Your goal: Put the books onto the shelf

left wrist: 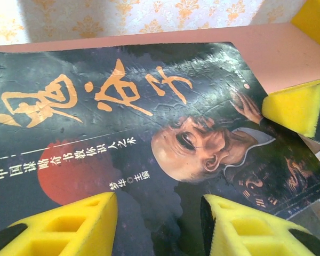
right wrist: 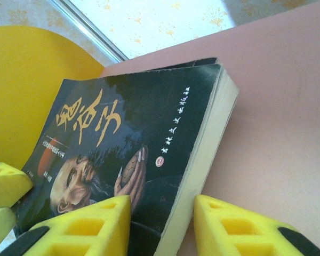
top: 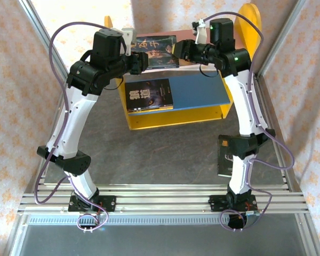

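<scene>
As both arms reach to the shelf (top: 170, 118) at the far side of the surface (top: 160, 165), their hands meet over one book (left wrist: 149, 133). It lies flat on the pink board (right wrist: 277, 133), cover up, with orange characters and an old man's face.

The left hand (left wrist: 160, 226) is partly open. Its two yellow fingers are over the lower part of the cover and it holds nothing.

The right hand (right wrist: 162, 224) is also open. One finger is above the cover, the other above the bare pink board, and the page edge of the book runs between them. Whether these fingers touch the book I cannot tell; it seems they are just above it. In the left wrist view, a yellow finger of the right hand (left wrist: 290, 106) sits at the edge of the book.

A second book (top: 149, 95) lies on the blue board (top: 202, 90), at its left end. A third book (top: 225, 154) lies on the surface, beside the right arm and partly hidden by it.
</scene>
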Tool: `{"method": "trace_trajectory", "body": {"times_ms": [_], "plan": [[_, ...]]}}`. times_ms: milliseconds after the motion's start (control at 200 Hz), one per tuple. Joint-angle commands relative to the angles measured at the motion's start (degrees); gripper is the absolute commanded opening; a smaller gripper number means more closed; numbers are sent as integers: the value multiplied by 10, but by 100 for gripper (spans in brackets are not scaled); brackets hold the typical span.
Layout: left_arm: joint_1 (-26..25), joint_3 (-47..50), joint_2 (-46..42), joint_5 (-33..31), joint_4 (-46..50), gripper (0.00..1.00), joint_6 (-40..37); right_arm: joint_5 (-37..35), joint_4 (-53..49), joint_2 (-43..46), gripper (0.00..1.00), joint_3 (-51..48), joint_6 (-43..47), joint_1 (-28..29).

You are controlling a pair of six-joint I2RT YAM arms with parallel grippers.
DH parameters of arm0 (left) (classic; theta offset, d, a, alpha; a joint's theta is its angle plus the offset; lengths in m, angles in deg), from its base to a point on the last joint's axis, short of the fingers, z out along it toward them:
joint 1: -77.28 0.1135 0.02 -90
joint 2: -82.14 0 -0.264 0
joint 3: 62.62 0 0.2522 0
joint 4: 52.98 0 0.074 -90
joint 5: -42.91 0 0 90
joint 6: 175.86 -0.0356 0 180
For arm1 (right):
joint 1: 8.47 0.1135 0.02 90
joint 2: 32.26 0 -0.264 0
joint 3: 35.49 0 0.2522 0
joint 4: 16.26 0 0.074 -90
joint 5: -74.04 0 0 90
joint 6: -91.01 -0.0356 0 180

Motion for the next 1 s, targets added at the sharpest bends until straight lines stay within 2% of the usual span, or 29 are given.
{"method": "trace_trajectory", "body": {"times_ms": [0, 996], "plan": [[1, 7, -8, -15, 12, 45, -2, 22, 22, -11, 35, 27, -14, 4], [34, 3, 8, -9, 2, 43, -5, 52, 75, -47, 35, 50, -57, 6]]}}
